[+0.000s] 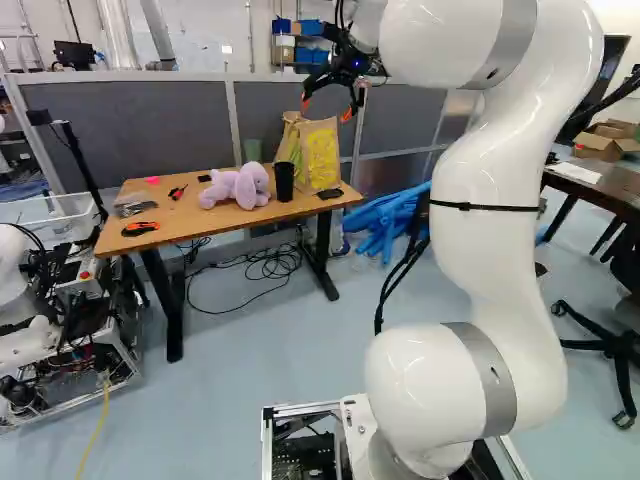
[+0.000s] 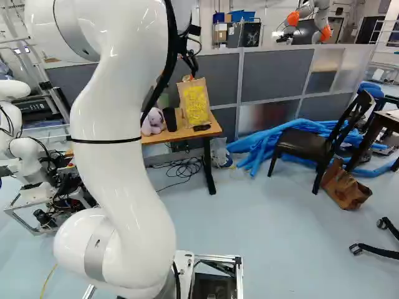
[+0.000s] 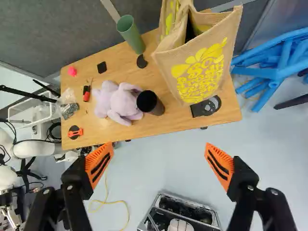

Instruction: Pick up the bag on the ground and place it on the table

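Observation:
My gripper [image 1: 327, 109] is raised over the table in the left base view. In the wrist view the gripper [image 3: 159, 147] is open, its fingers wide apart with nothing between them. A jute bag with yellow print [image 3: 199, 67] stands upright on the wooden table [image 3: 168, 129], ahead of the fingers and apart from them; its top gapes. The same bag [image 2: 195, 103] shows at the table's right end in the right base view. A crumpled brown paper bag [image 2: 344, 187] lies on the floor beside a dark chair.
On the table are a lilac plush toy [image 3: 120, 102], a black cup [image 3: 150, 103], a green cup [image 3: 131, 33] and small tools. Blue tubes [image 2: 265, 140] lie beyond the table's right end. The chair [image 2: 312, 146] stands near them. Another robot [image 2: 308, 18] is behind the partition.

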{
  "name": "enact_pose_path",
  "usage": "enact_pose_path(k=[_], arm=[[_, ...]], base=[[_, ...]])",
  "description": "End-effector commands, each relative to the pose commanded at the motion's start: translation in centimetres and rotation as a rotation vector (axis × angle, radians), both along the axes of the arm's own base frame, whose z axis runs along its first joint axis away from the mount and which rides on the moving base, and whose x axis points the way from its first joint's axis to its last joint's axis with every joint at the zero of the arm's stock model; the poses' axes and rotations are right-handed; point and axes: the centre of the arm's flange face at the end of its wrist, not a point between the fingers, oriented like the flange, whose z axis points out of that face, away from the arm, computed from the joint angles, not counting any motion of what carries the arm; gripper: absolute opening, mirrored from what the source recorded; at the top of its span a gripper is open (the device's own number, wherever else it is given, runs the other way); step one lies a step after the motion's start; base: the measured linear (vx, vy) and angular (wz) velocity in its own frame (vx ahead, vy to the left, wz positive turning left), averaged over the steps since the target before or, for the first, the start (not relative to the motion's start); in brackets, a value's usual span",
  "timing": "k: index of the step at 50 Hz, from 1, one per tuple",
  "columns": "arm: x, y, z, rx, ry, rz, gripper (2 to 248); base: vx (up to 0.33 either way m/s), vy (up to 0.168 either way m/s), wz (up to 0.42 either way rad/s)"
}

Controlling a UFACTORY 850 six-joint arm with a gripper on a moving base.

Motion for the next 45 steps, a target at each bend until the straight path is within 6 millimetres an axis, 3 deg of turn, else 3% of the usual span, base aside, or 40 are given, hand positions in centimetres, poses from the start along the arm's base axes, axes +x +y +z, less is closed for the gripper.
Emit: enact_pose_path(k=[24,45], arm=[[-1.6,-0.3,-4.2,-0.049,-0.070,-0.083,247],[-4.2,-0.6,-9.0,-0.105,-0.155,-0.156,247]], base=[[0.000,0.000,0.000],[0.000,0.000,0.000]])
